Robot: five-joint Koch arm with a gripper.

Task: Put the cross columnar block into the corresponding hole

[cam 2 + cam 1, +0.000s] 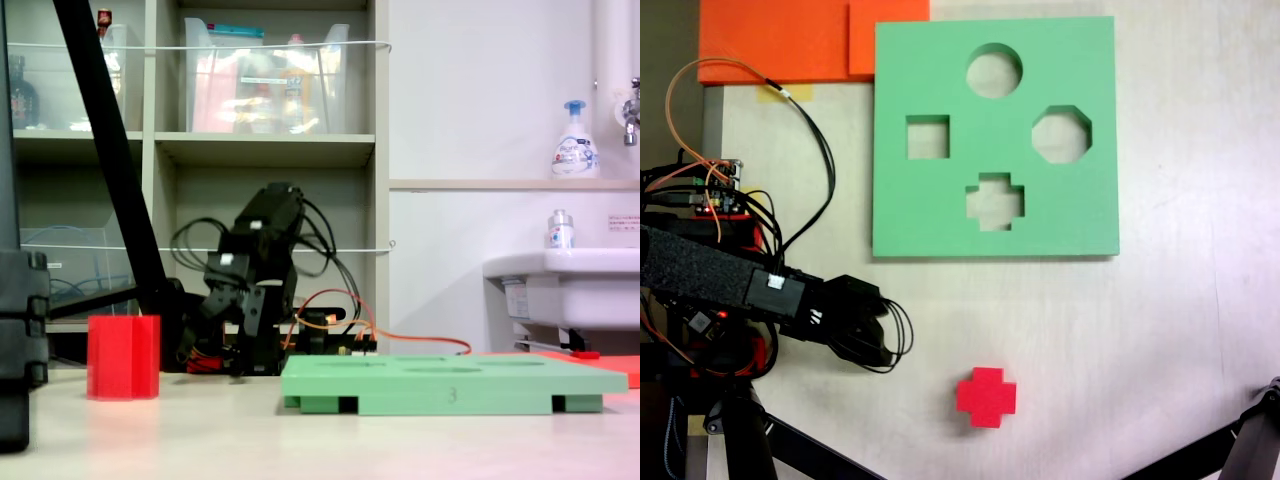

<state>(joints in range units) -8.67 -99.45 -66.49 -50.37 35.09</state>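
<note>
The cross columnar block (986, 397) is a small bright red foam piece standing free on the table near the front edge; it also stands upright at the left (123, 356). The green foam board (940, 215) lies flat further back, with its plus-shaped hole (995, 201) near the board's front edge. My black gripper (876, 345) sits left of the block, about a block's width and a half away, low over the table (245, 366). Its jaws look partly open with nothing between them.
The board also has a round cutout (994, 70), a square cutout (927, 137) and an octagonal cutout (1061, 134). Orange foam sheets (790, 40) lie at the back left. Loose cables (810, 130) loop near the arm's base. Tripod legs (1240, 450) cross the front corners.
</note>
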